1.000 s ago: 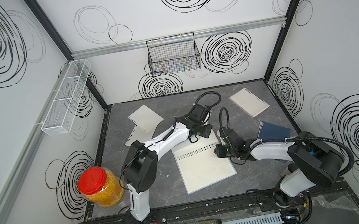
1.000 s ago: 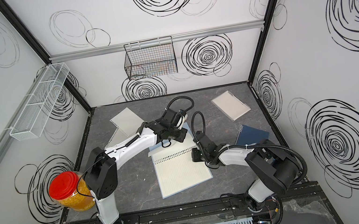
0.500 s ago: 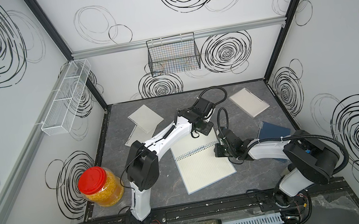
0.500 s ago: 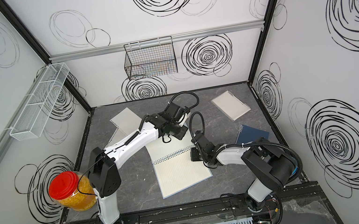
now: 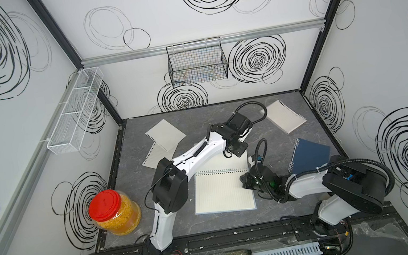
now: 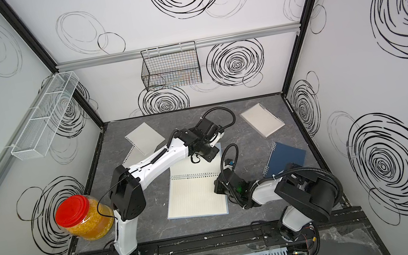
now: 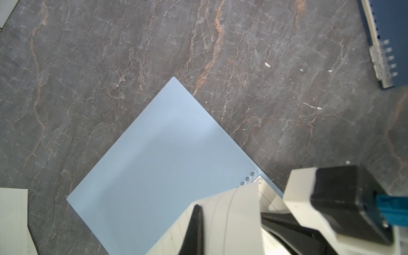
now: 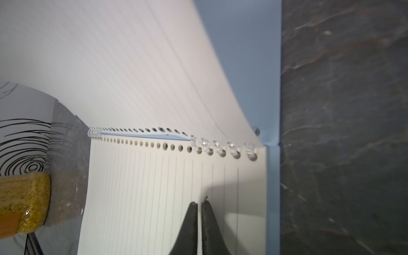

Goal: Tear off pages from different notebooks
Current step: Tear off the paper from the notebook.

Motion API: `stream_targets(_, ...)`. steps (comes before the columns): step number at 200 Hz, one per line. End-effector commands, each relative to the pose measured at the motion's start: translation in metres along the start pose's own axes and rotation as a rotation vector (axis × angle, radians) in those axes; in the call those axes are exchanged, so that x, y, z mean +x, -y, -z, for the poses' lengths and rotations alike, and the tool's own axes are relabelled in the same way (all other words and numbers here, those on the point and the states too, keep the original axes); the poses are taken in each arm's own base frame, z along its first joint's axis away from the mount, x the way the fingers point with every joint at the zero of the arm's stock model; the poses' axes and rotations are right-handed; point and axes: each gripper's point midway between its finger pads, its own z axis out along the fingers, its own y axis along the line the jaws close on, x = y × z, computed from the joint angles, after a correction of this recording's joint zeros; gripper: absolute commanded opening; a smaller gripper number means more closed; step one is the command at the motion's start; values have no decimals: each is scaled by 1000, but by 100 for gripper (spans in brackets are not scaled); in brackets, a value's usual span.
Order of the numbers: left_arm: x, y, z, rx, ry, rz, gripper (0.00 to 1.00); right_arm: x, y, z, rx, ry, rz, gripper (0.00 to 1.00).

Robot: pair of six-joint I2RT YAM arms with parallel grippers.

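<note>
Gripping the far edge of a lined page (image 8: 132, 66), the left tool (image 5: 238, 152) is closed on the paper and holds it raised and bowed above the open light-blue notebook (image 5: 222, 195). The punched edge of this page lies along the clear plastic rings (image 8: 220, 146). At mid-binding a thin gap shows between that edge and the sheet beneath. Whether the page is free of the rings cannot be told.

Right tool (image 8: 199, 204): the jaws are nearly together with only a slit between them, and nothing is gripped. The tips are set on the lower lined sheet, close to the rings and near the notebook's right edge.

The notebook lies at the centre of the bench (image 5: 227, 221), between the two arms. Its light-blue cover (image 7: 154, 165) is folded flat toward the back wall.

Other items, in both top views:
- dark navy notebook (image 5: 310, 156): closed, right of the open one, apart from it.
- clear-covered notebook (image 5: 283, 120): back right.
- two loose pages (image 5: 165, 136): overlapping, back left.
- red-lidded jar (image 5: 113, 213): front left corner.
</note>
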Motion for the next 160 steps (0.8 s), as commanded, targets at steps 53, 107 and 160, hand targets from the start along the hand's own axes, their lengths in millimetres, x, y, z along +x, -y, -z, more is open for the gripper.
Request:
stream_targets(53, 6, 1, -4, -22, -27, -26, 0, 11, -3, 19, 48, -42, 308, 13)
stream_targets(107, 4, 0, -7, 2, -17, -18, 0, 31, -11, 4, 163, -99, 488, 10)
stream_targets(160, 0, -10, -8, 19, -2, 11, 0, 56, 14, -8, 359, -202, 508, 9)
